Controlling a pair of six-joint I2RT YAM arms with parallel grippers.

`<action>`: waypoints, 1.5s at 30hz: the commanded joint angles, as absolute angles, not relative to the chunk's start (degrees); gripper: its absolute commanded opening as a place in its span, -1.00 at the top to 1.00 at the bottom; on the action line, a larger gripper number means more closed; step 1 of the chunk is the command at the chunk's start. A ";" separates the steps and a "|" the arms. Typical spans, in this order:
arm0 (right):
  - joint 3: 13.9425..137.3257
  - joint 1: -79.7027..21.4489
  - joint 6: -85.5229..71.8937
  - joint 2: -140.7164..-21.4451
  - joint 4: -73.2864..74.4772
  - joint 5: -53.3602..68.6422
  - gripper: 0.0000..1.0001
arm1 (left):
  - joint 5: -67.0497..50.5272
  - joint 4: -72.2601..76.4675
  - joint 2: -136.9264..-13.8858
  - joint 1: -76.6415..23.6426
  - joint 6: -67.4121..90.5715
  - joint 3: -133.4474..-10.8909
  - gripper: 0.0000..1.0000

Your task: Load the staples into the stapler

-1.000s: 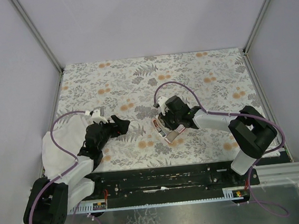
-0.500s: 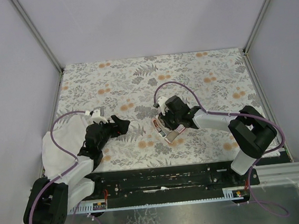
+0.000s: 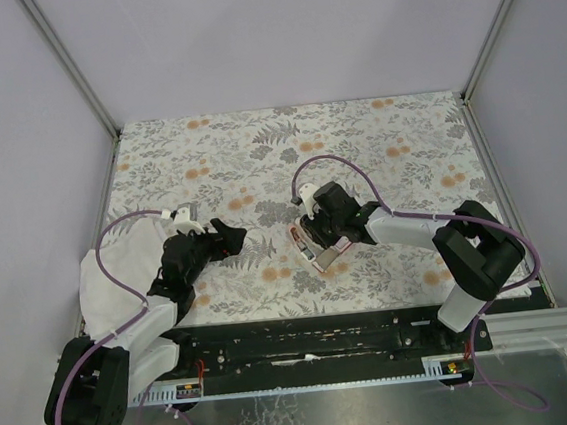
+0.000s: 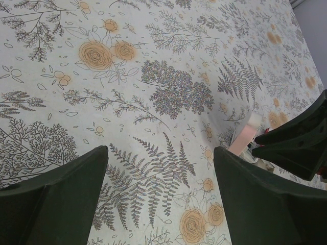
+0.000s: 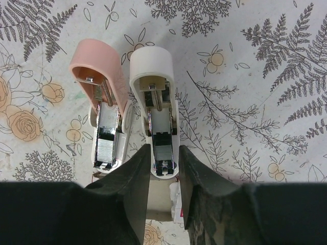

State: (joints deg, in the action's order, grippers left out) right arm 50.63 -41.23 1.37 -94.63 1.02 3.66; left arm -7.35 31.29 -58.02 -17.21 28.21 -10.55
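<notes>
Straddling the stapler [image 5: 156, 76], the right pincer [image 5: 164, 149] stood slightly parted — whether gripping, I cannot tell; the left pincer [image 4: 159, 152] gaped wide, empty.

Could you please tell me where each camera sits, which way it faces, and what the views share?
Top external: above and behind the bases, looking down on the table; both arms show, left gripper and right gripper.
Left wrist: on the left arm, looking low across the cloth toward the right gripper; own open fingers at bottom.
Right wrist: on the right arm, looking down at two opened staplers; own fingers flank the white one.
Shared: all three show the staplers, the left wrist only a pink tip.
</notes>
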 commanded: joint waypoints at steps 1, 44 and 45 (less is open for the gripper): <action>52.83 -40.86 1.60 -93.32 0.77 3.16 0.28 | -7.92 35.51 -58.10 -17.40 26.84 -11.51 -0.64; 32.42 -43.38 -40.36 -80.58 -20.09 12.05 0.17 | -21.49 42.43 -93.09 -32.37 23.47 -34.60 -0.66; 32.43 -43.41 -40.24 -81.20 -20.56 11.78 0.18 | -22.58 43.00 -93.42 -32.35 23.61 -34.70 -0.66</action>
State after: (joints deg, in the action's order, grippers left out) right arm 29.63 -42.78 -40.16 -79.42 -16.32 13.52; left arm -20.47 37.89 -91.57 -32.25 24.32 -33.01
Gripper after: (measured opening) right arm 0.419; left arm 0.829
